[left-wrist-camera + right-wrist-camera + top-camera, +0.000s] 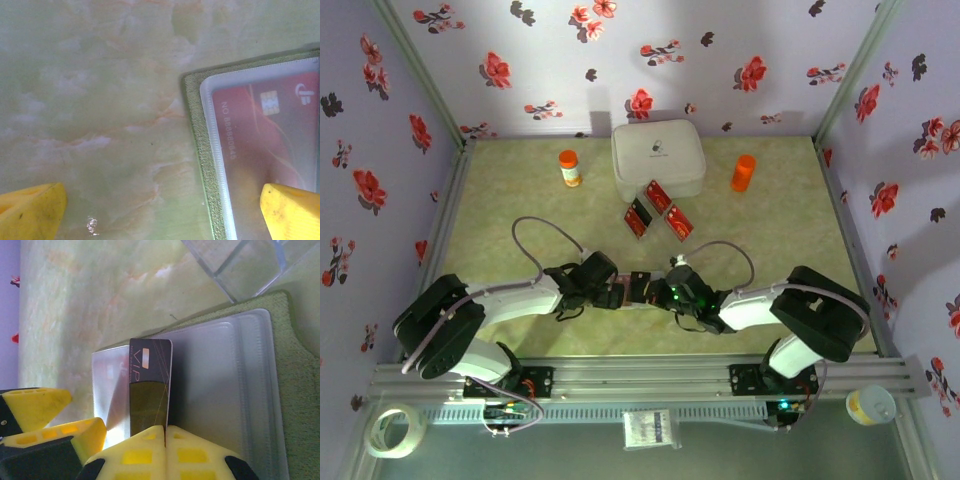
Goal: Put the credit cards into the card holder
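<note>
three red cards (658, 195) loose; one in card holder (197, 150); right gripper (165, 434) pinches black card (150, 385); left gripper (162, 211) spread.

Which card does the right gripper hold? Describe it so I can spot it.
At the near middle of the table, the olive-green card holder lies open. On its clear sleeves lies the black card, pinched by the right gripper. Unlike the red cards by the white case, it is dark with VIP lettering.
</note>
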